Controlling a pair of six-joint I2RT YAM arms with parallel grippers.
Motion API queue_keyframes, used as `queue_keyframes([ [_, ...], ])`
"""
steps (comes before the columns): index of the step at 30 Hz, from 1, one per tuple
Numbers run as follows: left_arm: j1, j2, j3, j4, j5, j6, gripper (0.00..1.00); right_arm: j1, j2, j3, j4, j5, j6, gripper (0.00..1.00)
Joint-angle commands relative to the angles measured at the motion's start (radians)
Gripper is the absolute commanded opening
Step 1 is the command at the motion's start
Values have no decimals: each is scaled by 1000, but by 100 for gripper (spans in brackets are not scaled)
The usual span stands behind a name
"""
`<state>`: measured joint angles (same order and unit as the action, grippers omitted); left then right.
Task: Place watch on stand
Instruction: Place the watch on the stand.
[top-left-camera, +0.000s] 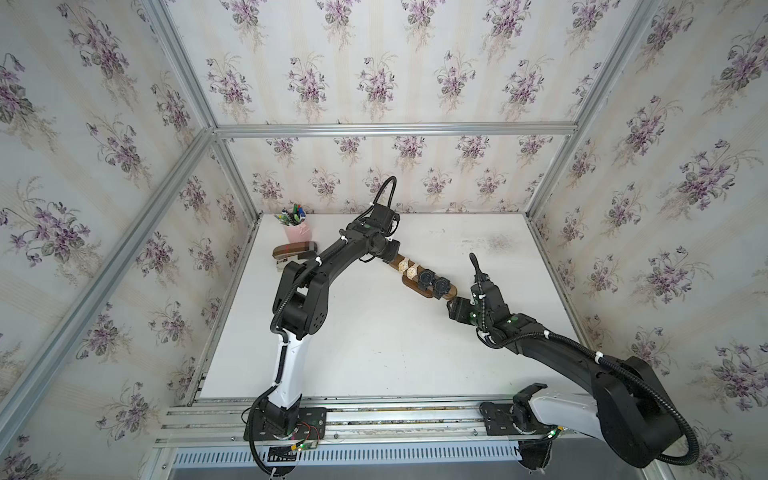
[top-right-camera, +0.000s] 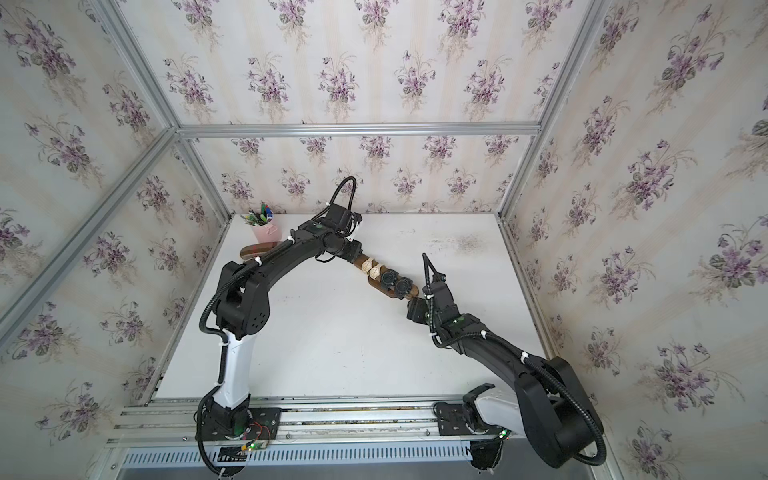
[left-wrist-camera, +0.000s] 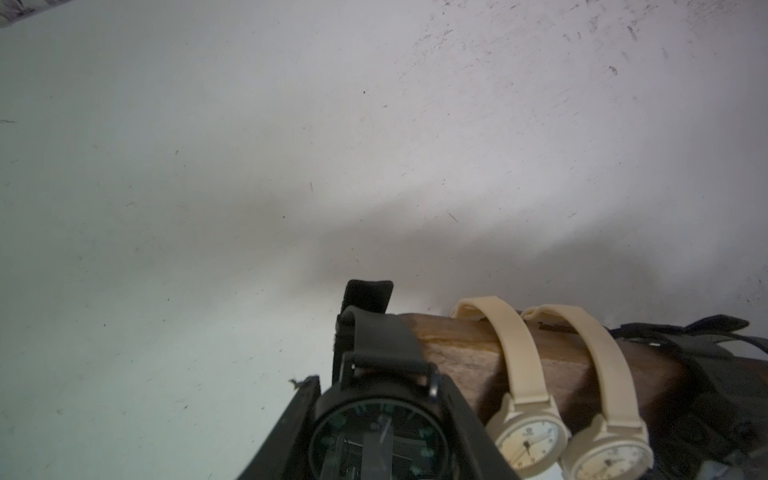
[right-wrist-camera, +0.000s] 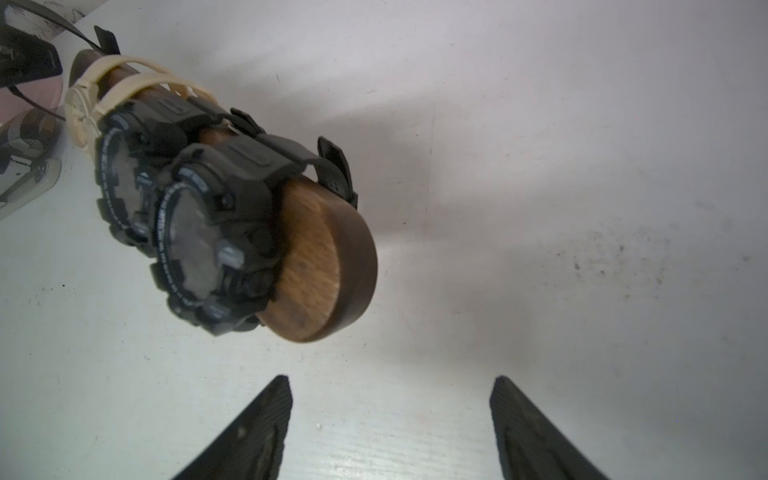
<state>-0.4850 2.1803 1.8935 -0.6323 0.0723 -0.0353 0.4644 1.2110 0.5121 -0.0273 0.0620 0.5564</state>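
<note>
Left hand (left-wrist-camera: 380, 392) holds watch (left-wrist-camera: 378, 438) at stand (left-wrist-camera: 457, 357) end

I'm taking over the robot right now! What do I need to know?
Left end effector: shut on a black watch with green marks, at the far end of the stand. Its strap is right at the bar's tip; I can't tell if it has slipped on.
Right end effector: open and empty, just off the bar's near end.
Done: two cream watches and two chunky black watches are wrapped around the bar.
Left: get the held watch fully onto the bar, then let go.
</note>
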Motion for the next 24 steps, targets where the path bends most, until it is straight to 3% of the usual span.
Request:
queue_keyframes([
  [1, -7, -3, 9, -33, 7, 13, 23, -1, 7, 14, 18, 19, 12, 77],
  [24, -27, 57, 92, -115, 69, 21, 36, -22, 51, 45, 12, 35, -6, 77],
])
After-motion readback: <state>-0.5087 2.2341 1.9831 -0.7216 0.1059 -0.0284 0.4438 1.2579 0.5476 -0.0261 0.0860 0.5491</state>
